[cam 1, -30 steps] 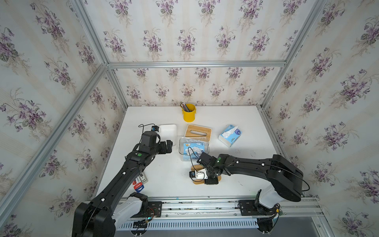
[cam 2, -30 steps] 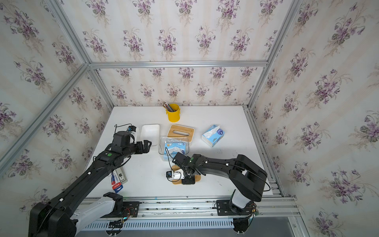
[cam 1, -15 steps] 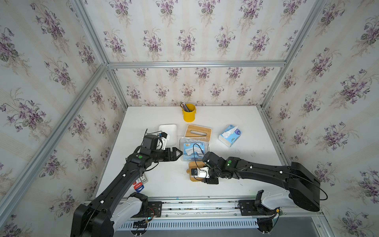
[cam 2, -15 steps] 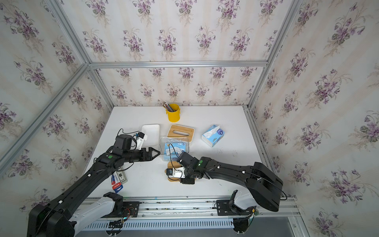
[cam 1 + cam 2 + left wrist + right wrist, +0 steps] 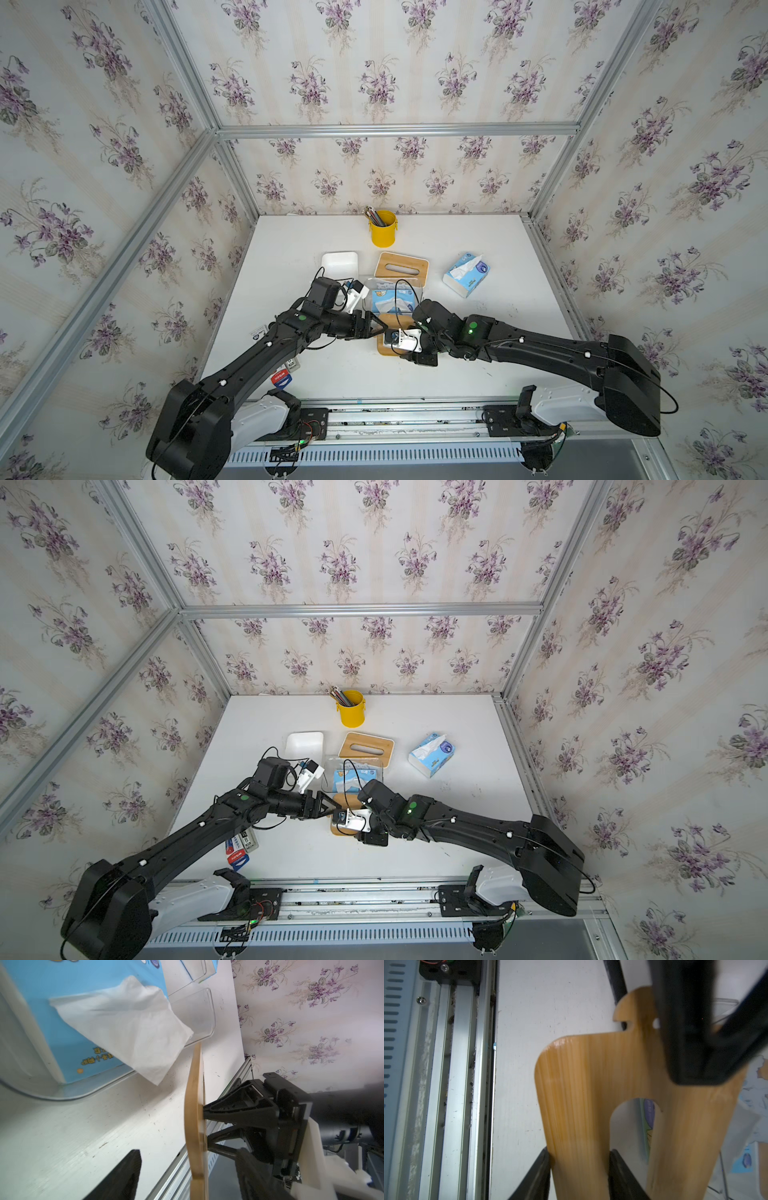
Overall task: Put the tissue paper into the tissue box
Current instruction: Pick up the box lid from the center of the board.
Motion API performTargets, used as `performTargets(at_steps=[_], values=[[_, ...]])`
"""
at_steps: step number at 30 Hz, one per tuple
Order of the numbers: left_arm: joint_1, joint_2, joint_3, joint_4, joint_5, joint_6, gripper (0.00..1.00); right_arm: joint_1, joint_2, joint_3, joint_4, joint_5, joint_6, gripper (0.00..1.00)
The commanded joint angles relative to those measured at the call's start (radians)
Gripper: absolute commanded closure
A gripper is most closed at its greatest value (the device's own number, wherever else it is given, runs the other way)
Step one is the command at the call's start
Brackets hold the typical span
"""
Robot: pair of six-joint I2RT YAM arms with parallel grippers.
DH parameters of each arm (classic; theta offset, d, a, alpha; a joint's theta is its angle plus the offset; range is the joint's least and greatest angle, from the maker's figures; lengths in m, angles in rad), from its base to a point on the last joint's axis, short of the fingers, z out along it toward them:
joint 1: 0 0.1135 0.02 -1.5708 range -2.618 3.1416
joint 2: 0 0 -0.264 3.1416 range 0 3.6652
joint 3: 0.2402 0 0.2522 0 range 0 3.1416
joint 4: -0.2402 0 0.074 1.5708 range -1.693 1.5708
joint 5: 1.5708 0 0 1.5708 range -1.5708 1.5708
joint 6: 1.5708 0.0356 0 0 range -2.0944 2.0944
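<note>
Scuffed white table [image 5: 353,374] within flowered walls [image 5: 374,62]; right gripper [image 5: 579,1157] pinching wooden board [image 5: 591,1084], left gripper [image 5: 187,1165] spread astride it

Top views look down on the whole table [image 5: 457,237]; both wrist views closely share the wooden board [image 5: 193,1095].

Wooden board [image 5: 581,1084]: lower end cut by right wrist frame edge; mostly hidden under wrist camera [image 5: 405,338] in both top views. Left gripper [image 5: 187,1167]: fingers [image 5: 124,1174] blurred, cut by frame edge. Tissue pack [image 5: 83,974]: cropped in left wrist view. Cards [image 5: 281,379] under left arm [image 5: 257,353]: partly hidden, print unreadable.
</note>
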Motion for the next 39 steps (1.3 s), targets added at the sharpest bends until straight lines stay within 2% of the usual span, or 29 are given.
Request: performTargets(at_steps=[1,3,6,13,17,22,25,26,27,31,39], values=[[-0.021,0.032,-0.002,0.122,0.022,-0.062,0.42,0.0,-0.006,0.013,0.008,0.005,0.011,0.89],[-0.029,0.045,-0.011,0.179,0.03,-0.1,0.57,0.001,-0.007,0.012,0.01,0.008,0.012,0.89],[-0.037,0.066,-0.012,0.23,0.055,-0.133,0.71,0.0,-0.001,0.012,0.01,0.023,0.013,0.9],[-0.04,0.085,-0.004,0.238,0.061,-0.154,0.88,0.0,0.019,0.015,0.009,0.044,0.018,0.9],[-0.04,0.08,0.01,0.237,0.063,-0.163,0.99,0.0,0.015,0.018,0.0,0.064,0.031,0.82],[-0.04,0.068,0.028,0.234,0.069,-0.167,1.0,0.0,-0.021,0.013,-0.02,0.098,0.071,0.52],[-0.039,0.072,0.048,0.229,0.076,-0.166,1.0,0.0,-0.065,0.008,-0.028,0.108,0.1,0.1],[-0.037,0.075,0.057,0.225,0.084,-0.165,1.0,0.0,-0.077,0.009,-0.034,0.106,0.106,0.03],[-0.037,0.079,0.071,0.223,0.091,-0.162,1.0,-0.002,-0.096,0.015,-0.045,0.106,0.116,0.0],[-0.022,0.091,0.135,0.186,0.11,-0.144,1.0,-0.028,-0.171,0.067,-0.096,0.085,0.165,0.0],[0.031,0.113,0.288,0.135,0.178,-0.139,1.0,-0.196,-0.301,0.202,-0.155,-0.114,0.325,0.0]])
